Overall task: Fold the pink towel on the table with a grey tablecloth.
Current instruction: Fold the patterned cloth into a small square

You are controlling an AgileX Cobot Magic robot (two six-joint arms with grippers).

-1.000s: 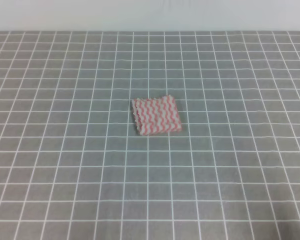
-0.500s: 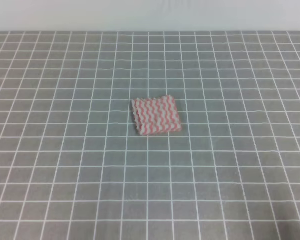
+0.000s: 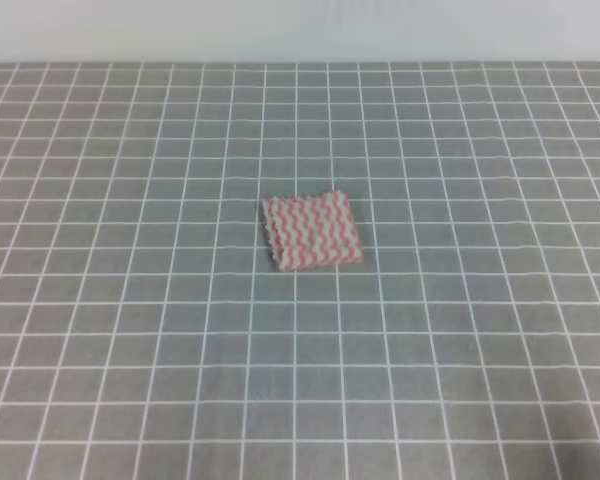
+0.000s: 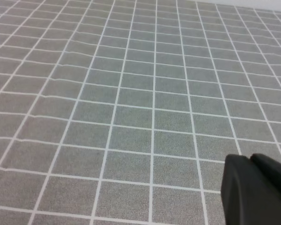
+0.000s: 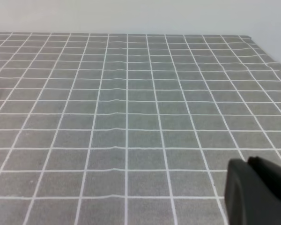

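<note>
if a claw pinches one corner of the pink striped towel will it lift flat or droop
The thin pink-and-white zigzag cloth towel will probably droop: it lies nearly flat on the grey gridded tablecloth. It looks light, so pushing it would likely bunch it up rather than slide it.

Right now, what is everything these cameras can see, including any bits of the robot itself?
pink towel: one, pink and white wavy stripes, lying near the middle of the table in the high view, with what looks like layered edges at its left side; a sliver of pink at the left edge of the right wrist view may be it.
table with a grey tablecloth: one, grey with a white line grid, filling most of every view; slight ripples in the cloth.
wall: one, pale, behind the table's far edge.
left gripper: one black part, lower right corner of the left wrist view.
right gripper: one black part, lower right corner of the right wrist view.
</note>
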